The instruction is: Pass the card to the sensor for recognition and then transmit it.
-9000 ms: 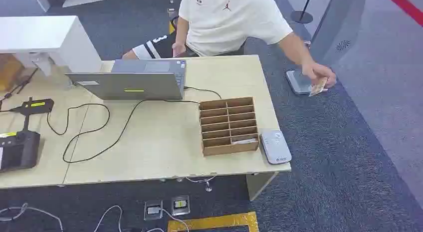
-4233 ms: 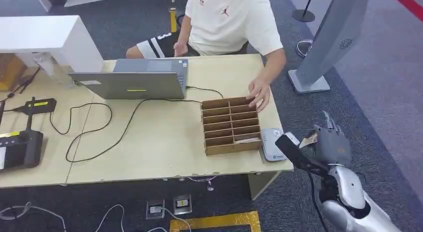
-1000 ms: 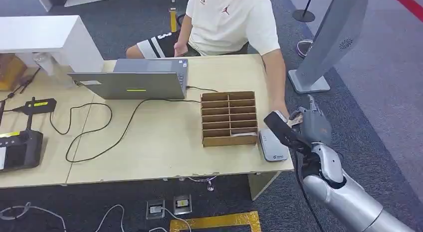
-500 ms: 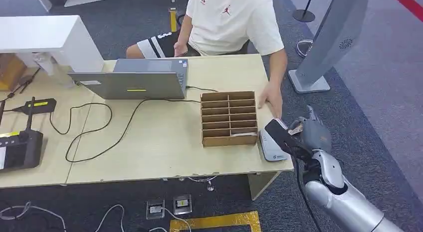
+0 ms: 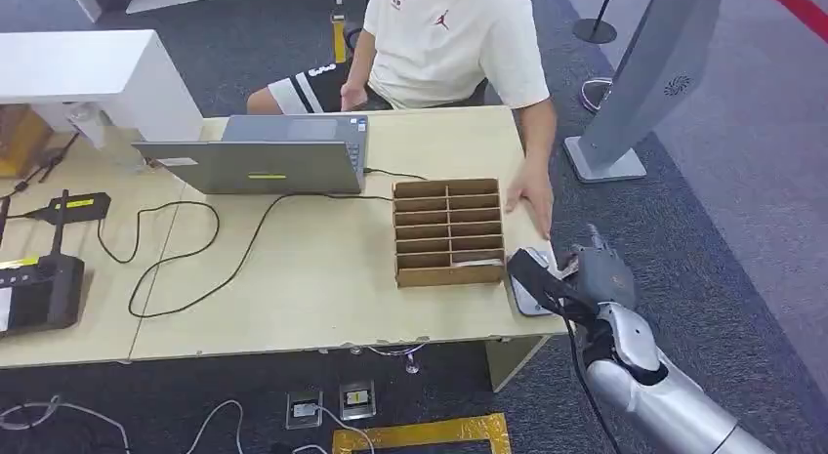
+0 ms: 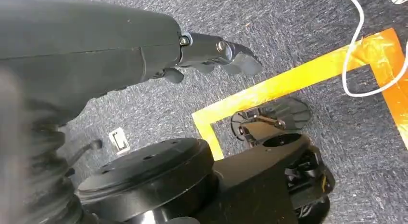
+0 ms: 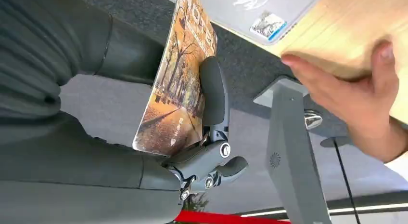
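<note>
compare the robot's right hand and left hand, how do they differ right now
The right hand pinches the card and is raised at the table corner by the sensor; the left hand holds nothing and hangs over the carpet. The right hand's fingers press the card; the left hand's curl loosely. Both are dark grey.

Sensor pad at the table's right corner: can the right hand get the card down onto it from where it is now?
Probably yes. The right hand holds the card just to the right of the sensor pad, with nothing between them. The person's hand rests on the table beyond it, apart from the pad.
</note>
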